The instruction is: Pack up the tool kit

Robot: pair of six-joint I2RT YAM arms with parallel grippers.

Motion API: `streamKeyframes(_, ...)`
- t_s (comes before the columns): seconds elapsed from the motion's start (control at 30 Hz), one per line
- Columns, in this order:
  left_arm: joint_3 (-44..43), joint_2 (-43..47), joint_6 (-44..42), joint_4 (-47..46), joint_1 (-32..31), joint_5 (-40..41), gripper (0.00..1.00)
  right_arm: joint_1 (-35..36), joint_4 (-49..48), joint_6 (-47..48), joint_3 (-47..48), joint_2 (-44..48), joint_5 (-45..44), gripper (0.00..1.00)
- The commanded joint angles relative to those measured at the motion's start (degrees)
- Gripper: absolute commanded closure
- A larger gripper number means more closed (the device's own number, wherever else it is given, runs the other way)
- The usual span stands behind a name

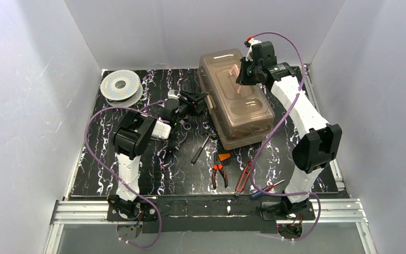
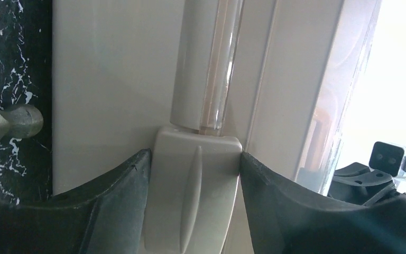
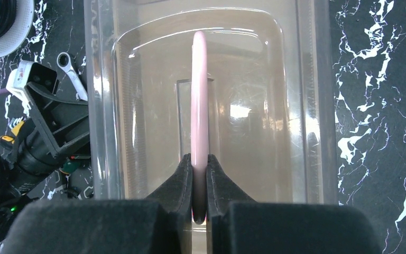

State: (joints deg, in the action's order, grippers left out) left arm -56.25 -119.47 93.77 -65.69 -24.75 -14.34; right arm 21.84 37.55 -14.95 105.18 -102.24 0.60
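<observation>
From above, the tool kit (image 1: 238, 106) sits at the back middle of the bench (image 1: 137, 174), a little askew, with its lid (image 1: 243, 98) down. The left fingers (image 1: 194, 100) reach in against its left long side, and the right fingers (image 1: 245, 76) come down onto the handle at about the middle of the lid. A wire spool (image 1: 120, 85) lies well apart at the back left. Pliers (image 1: 219, 168) and other loose hand tools lie on the bench just in front of the kit. I judge the packing unfinished, since the box has to be opened to take them.

In the left wrist view, the left fingers (image 2: 111, 211) stand on either side of the beige latch (image 2: 193, 196), touching both its edges and pinching it. That hold suits working the catch, probably to release it.

In the right wrist view, the right fingers (image 3: 180, 182) are pressed together on the pink handle (image 3: 199, 95), which stands up on edge above the smoky lid. Holding there would steady the box while the latch is worked, and would let the lid be lifted afterwards. A wrench (image 3: 71, 71) lies on the bench just beside the kit, near the left arm.
</observation>
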Motion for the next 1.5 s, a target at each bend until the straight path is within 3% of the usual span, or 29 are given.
streamKeyframes(0.0,-0.57,9.82,-2.83,-3.15,-0.83,-3.25,0.79,0.38,-1.31,-1.3,-1.38,0.75,-0.3,0.99)
streamKeyframes(0.57,-2.71,19.09,-17.95,27.18,-0.71,-0.02,0.82,0.34,-1.31,-0.88,-3.24,0.98,-4.12,0.99)
streamKeyframes(0.6,-2.68,19.13,-17.93,27.46,-0.7,-0.2,0.77,0.39,-1.41,-0.87,-3.31,0.97,-4.08,0.99)
streamKeyframes(0.63,-2.44,18.93,-17.5,26.85,-0.7,-0.79,0.64,0.39,-1.53,-0.86,-3.32,0.98,-3.89,0.99)
streamKeyframes(0.7,-1.71,17.65,-15.2,24.49,-0.68,-2.62,0.23,0.39,-1.68,-0.78,-3.24,0.98,-3.58,0.99)
streamKeyframes(0.73,-1.27,17.08,-14.23,23.87,-0.71,-2.85,0.08,0.39,-1.7,-0.77,-3.18,0.98,-3.42,0.99)
streamKeyframes(0.77,-0.75,16.84,-13.56,23.58,-0.73,-2.68,0.03,0.39,-1.76,-0.78,-3.15,0.98,-3.2,0.99)
streamKeyframes(1.1,1.32,10.09,-5.51,11.65,-1.03,-5.04,0.02,0.39,-2.46,-0.96,-3.56,0.68,-1.07,0.99)
streamKeyframes(1.33,2.34,6.81,-5.4,9.62,-0.91,-4.68,0.02,0.39,-2.7,-1.05,-4.04,0.62,-0.93,0.99)
streamKeyframes(1.47,-1.02,0.88,-0.91,0.37,-1.01,-7.37,0.02,0.31,-2.84,-1.03,-4.04,0.3,1.88,0.99)
